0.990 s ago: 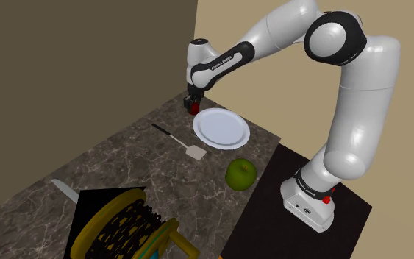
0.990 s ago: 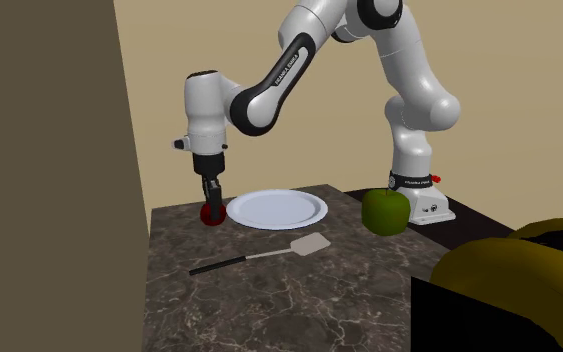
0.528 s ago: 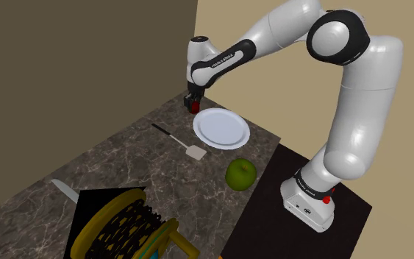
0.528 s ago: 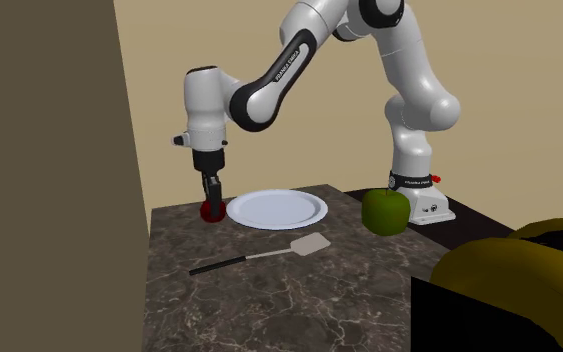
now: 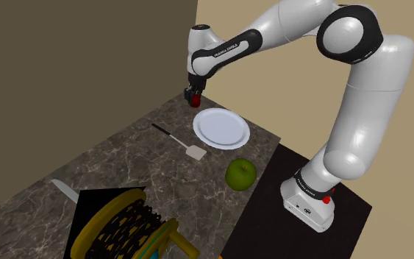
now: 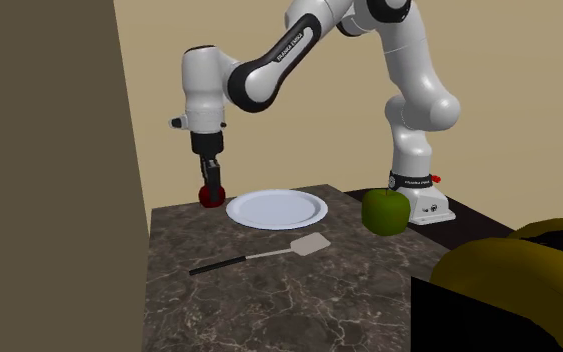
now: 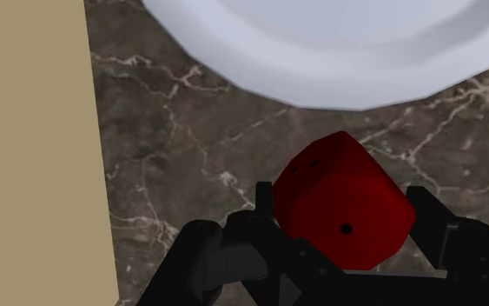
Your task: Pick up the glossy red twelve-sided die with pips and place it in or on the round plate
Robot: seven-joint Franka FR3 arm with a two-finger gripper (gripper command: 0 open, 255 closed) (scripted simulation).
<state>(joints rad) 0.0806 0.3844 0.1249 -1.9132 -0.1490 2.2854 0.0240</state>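
Dark marbled counter (image 5: 124, 151), tan walls (image 6: 529, 80); end effector (image 6: 210, 187) clamped on the red die (image 7: 342, 200), off the counter beside the plate (image 5: 221, 127).

Open air over plate (image 6: 276, 208); wall (image 6: 49, 150) beside

Home kitchen corner: dark marbled counter (image 5: 124, 158), white plate (image 5: 221, 127), spatula (image 5: 179, 141), green apple (image 5: 240, 174)

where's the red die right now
At the second exterior view's left, the red die is clasped in the gripper, held just above the back corner of the counter, left of the white plate.
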